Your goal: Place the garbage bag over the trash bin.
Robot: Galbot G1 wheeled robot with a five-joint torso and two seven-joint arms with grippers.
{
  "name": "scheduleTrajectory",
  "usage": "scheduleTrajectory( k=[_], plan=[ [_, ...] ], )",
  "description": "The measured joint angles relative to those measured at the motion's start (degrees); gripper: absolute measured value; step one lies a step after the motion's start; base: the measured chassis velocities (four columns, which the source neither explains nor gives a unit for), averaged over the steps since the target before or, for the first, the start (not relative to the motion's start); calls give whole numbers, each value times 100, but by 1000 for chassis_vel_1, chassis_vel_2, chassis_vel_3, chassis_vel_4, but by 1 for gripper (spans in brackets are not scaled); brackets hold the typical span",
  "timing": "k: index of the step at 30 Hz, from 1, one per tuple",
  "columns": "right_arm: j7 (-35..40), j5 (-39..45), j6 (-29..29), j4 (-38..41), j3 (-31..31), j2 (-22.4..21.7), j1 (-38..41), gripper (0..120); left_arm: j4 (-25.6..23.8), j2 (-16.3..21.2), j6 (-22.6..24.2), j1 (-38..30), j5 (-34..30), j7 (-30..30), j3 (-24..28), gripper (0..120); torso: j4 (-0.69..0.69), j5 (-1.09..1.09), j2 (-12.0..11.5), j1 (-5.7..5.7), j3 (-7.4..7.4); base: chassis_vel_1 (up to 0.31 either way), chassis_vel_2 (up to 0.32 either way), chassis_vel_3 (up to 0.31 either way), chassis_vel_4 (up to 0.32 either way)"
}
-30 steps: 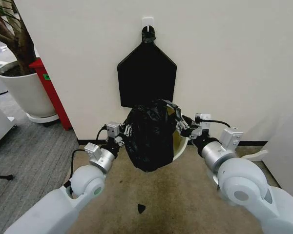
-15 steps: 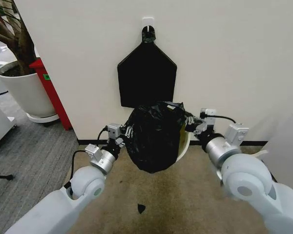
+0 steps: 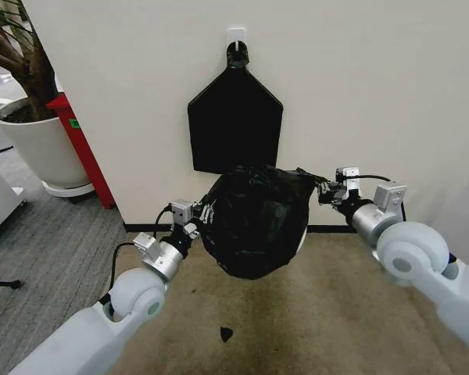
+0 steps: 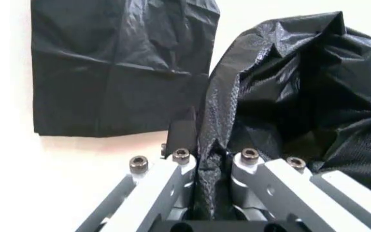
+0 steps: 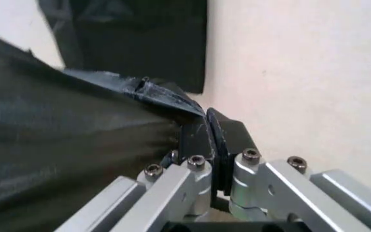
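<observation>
Bag-mouth stretch under way: garbage bag point(image 3: 254, 219) hangs over trash bin point(image 3: 301, 238) by the wall, left gripper point(image 4: 212, 159) and right gripper point(image 5: 211, 140) jaws clamped on opposite edges; rim mostly hidden, so probably widen evenly, then lower.

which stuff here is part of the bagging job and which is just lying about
Part of the job:
- garbage bag, stretched between both claws
- trash bin, a sliver of white rim behind the bag
- left claw, shut on the bag
- right claw, shut on the bag

Just lying about:
- flat black bundle hanging on the wall
- plant pot
- small black scrap on the floor
</observation>
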Motion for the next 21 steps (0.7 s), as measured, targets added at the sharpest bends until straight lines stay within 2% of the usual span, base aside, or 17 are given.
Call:
scheduleTrajectory(
  k=[6, 10, 18, 21],
  plan=[
    [-1398, -354, 247, -621, -127, -117, -11, 0, -54, -53, -11, 92, -147, 1, -64, 4, 0, 0, 0, 0, 0, 0, 0, 0, 0],
    [-2569, -888, 787, -1261, -261, -12, -33, 0, -107, -82, -10, 96, -394, -23, -67, 4, -1, 1, 0, 0, 0, 0, 0, 0, 0],
    [-3038, -1316, 1312, -1806, -378, 280, -62, 0, -235, -70, 45, 116, -792, -115, -67, 4, 0, -1, 0, 0, 0, 0, 0, 0, 0],
    [-3051, -1502, 1548, -1961, -394, 419, -143, 0, -328, -68, 143, 114, -1276, -331, -73, 4, 0, 0, 0, 0, 0, 0, 0, 0, 0]
  ],
)
